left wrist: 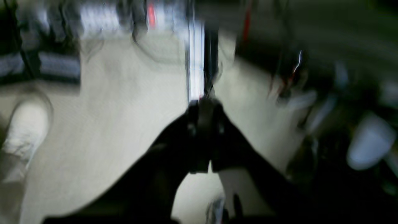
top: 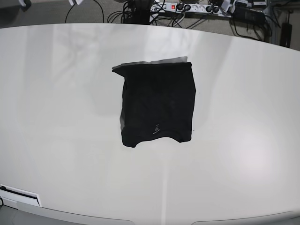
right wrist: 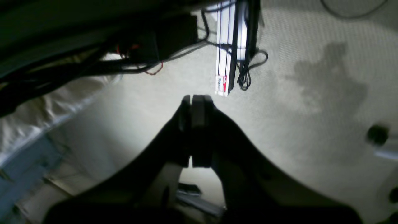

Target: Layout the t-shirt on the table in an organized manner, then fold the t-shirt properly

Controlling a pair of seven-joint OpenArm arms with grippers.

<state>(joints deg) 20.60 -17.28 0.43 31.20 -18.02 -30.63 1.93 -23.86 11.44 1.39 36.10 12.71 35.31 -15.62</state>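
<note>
The black t-shirt (top: 158,104) lies folded into a compact rectangle near the middle of the white table (top: 56,93). A tiny pale logo shows near its front edge, and a greyish inner strip shows along its back and left edges. Neither arm shows in the base view. In the left wrist view my left gripper (left wrist: 203,109) is shut and empty, over pale floor; the picture is blurred. In the right wrist view my right gripper (right wrist: 196,109) is shut and empty, also over pale floor. The shirt shows in neither wrist view.
Cables and a power strip (top: 187,7) lie on the floor behind the table. A white rail (right wrist: 228,46) with hanging black cables shows in the right wrist view. A white label (top: 18,193) sits at the table's front left corner.
</note>
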